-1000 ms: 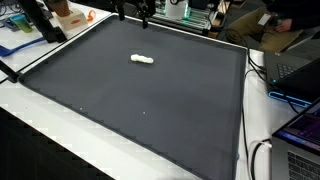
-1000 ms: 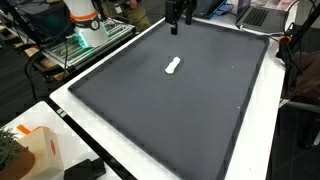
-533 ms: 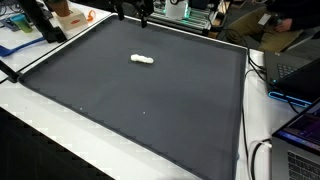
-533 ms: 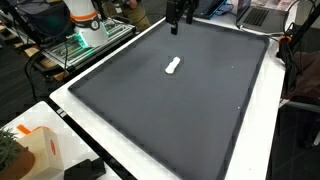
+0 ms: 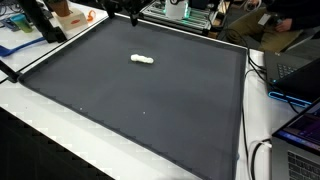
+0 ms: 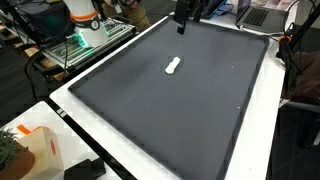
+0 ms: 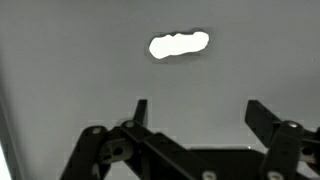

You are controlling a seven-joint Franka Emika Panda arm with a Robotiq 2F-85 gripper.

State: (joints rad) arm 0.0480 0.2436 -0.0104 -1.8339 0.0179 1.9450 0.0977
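Observation:
A small white lumpy object [image 5: 142,60] lies on the dark grey mat [image 5: 150,115], in its far half. It shows in both exterior views [image 6: 173,66] and in the wrist view [image 7: 179,45]. My gripper [image 5: 133,12] hangs high above the mat's far edge, well apart from the white object, and also shows in an exterior view [image 6: 184,18]. In the wrist view the gripper [image 7: 198,108] is open and empty, with its two dark fingers [image 7: 140,108] spread wide. The white object lies ahead of the gap between them.
The mat [image 6: 190,115] covers most of a white table [image 5: 60,120]. Laptops and cables [image 5: 295,75] sit along one side. A plant pot [image 5: 70,15] and a white carton [image 6: 35,150] stand off the mat. The robot base [image 6: 85,20] is beside the middle of one side of the mat.
My gripper has risen and shifted a little sideways along the mat's far edge. The white object has not moved.

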